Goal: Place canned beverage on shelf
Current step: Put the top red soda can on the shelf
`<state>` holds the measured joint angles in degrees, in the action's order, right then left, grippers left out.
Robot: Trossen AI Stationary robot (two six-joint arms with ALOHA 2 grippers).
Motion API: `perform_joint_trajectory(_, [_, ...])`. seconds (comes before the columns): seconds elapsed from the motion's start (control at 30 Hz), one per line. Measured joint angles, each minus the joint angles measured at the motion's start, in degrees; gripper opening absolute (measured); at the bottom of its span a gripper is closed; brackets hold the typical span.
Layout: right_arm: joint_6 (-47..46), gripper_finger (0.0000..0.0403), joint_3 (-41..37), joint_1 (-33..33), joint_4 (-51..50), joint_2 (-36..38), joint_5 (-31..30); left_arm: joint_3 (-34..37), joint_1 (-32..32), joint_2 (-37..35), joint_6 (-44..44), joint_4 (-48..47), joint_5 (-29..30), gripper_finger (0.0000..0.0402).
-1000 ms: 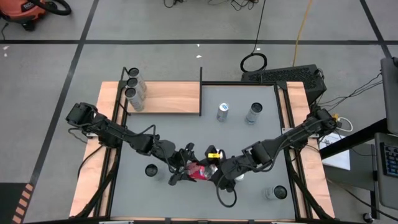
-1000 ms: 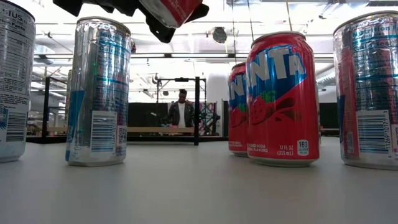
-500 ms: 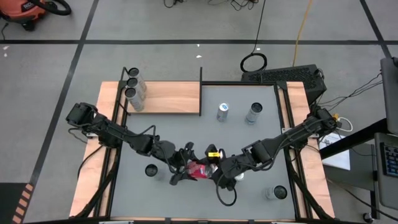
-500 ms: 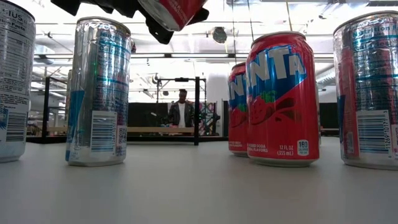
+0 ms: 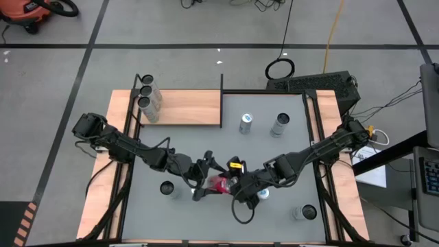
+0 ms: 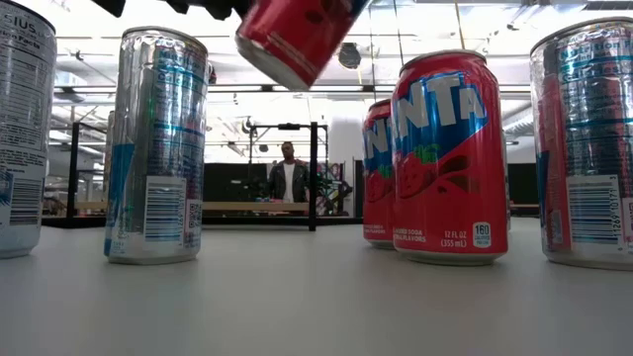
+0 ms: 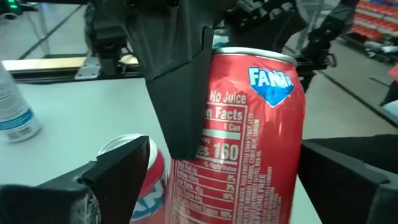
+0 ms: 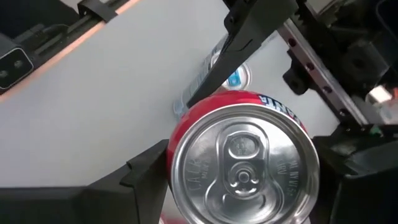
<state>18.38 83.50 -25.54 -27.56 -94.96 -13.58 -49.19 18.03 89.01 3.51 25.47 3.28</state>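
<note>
The canned beverage (image 5: 219,182), a red Fanta can, hangs above the middle of the grey table, between the two grippers. My right gripper (image 5: 233,186) is shut on it; the right wrist view shows the can's silver top (image 8: 242,155) between its fingers. My left gripper (image 5: 204,180) stands open beside the can, and in the left wrist view its fingers (image 7: 118,171) stand clear of the can (image 7: 249,130) on both sides. In the low view the can (image 6: 297,35) hangs tilted near the top. The shelf (image 5: 185,108), a light wood board, lies at the table's back left.
Three cans (image 5: 146,96) stand at the shelf's left end. Two silver cans (image 5: 245,123) (image 5: 279,125) stand at the back middle, and others (image 5: 167,189) (image 5: 306,213) near the front. In the low view, silver cans (image 6: 153,148) and red cans (image 6: 450,158) stand close. A person (image 6: 289,178) stands far behind.
My left gripper has spread its fingers and let go of the can. The can now hangs from my right gripper alone, lower and more tilted in the low view.
</note>
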Motion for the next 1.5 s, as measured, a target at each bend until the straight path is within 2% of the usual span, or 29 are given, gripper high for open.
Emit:
perform_joint_trajectory(0.27, [-7.2,0.0242,0.0,0.1,-3.1,0.1,-4.2,0.0,1.5,0.0,-2.8,0.7,7.1,0.0382])
perform_joint_trajectory(0.63, [-15.4,0.0242,0.0,2.3,-5.4,0.1,-4.2,0.0,6.4,-0.6,-7.4,1.0,21.6,0.0382])
perform_joint_trajectory(0.77, [-16.7,0.0242,0.1,3.6,-5.7,0.1,-4.3,0.0,9.5,-1.9,-6.9,-3.7,27.4,0.0382])
perform_joint_trajectory(0.93, [-19.4,0.0242,0.1,5.5,-5.3,0.1,-4.3,0.1,12.1,-2.3,-2.9,-10.1,36.7,0.0382])
perform_joint_trajectory(1.13, [-21.3,0.0242,0.1,7.0,-2.7,0.2,-4.4,0.2,11.5,-1.4,6.5,-18.4,44.8,0.0382])
perform_joint_trajectory(1.4, [-23.4,0.0242,0.1,7.7,0.2,0.2,-4.4,0.2,10.2,0.7,6.6,-18.2,46.1,0.0382])
perform_joint_trajectory(1.5, [-23.7,0.0242,0.1,7.7,1.0,0.2,-4.4,0.2,9.4,0.7,6.6,-18.1,42.9,0.0382])
